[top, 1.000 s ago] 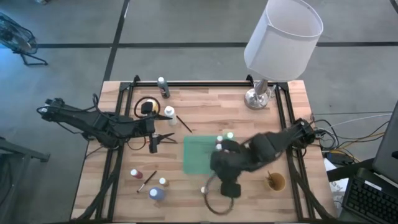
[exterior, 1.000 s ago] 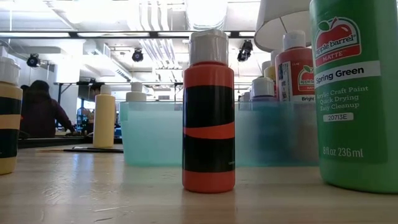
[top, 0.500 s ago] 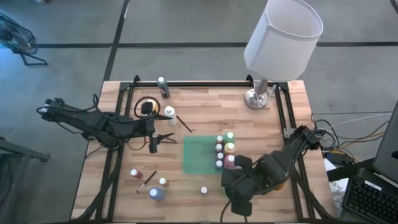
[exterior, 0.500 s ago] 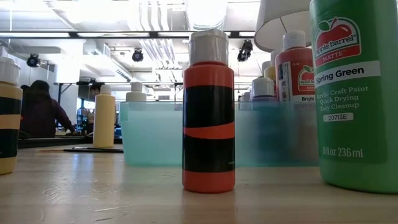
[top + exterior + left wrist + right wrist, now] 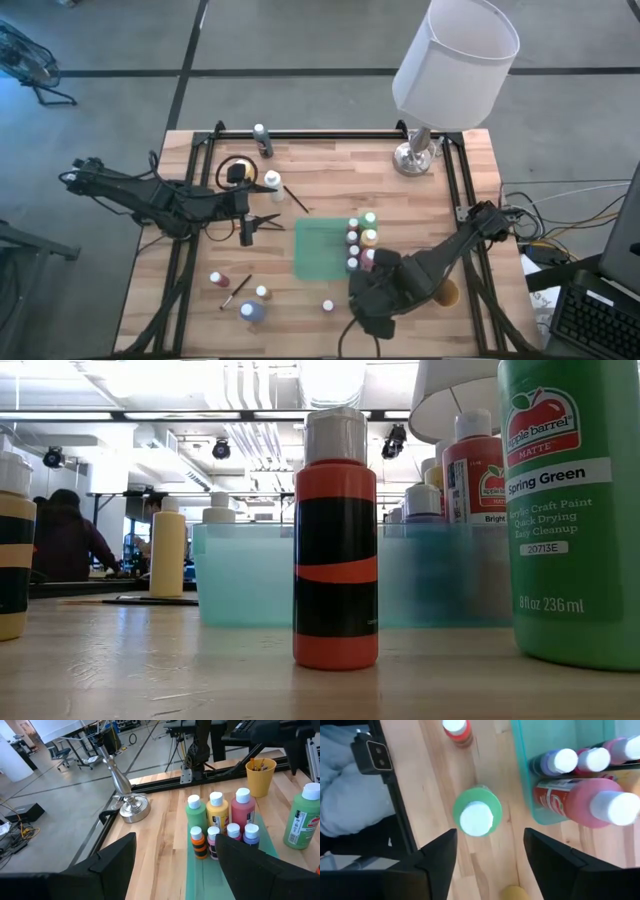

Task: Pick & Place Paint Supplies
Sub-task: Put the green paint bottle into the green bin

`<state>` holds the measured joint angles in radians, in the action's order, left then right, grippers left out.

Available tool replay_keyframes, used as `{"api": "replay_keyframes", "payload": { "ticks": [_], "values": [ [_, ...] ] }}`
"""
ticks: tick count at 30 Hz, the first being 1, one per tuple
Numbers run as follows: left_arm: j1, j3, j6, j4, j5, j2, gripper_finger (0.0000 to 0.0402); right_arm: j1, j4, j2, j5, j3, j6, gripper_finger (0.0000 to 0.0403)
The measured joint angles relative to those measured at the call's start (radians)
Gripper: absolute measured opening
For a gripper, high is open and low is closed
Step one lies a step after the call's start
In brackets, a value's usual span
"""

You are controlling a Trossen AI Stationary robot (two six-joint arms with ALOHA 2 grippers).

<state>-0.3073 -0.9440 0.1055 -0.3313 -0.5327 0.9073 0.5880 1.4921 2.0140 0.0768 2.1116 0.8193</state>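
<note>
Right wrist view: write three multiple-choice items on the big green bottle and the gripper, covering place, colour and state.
1. Where does the green bottle stand?
A. in the cup
B. on bare wood beside the teal tray
C. on the lamp base

2. Its cap colour?
A. white
B. black
C. red

3. The right gripper is:
A. shut on the bottle
B. open, empty
C. shut on a brush

Key: B, it stands outside the tray wall; A, the cap shows white; B, both fingers stand apart, clear of it. The left gripper hangs open at the table's left.
</note>
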Motion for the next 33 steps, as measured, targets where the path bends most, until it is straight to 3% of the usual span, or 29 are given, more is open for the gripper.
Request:
{"api": "replay_keyframes", "payload": {
  "ticks": [21,33],
  "values": [
    [0.000,0.000,0.000,0.000,0.000,0.000,0.0277,-0.015,-0.150,0.000,-0.037,-0.211,0.020,0.0265],
    [0.000,0.000,0.000,-0.001,0.000,0.000,0.0278,-0.026,-0.199,-0.001,-0.034,-0.201,0.019,0.0216]
  ]
}}
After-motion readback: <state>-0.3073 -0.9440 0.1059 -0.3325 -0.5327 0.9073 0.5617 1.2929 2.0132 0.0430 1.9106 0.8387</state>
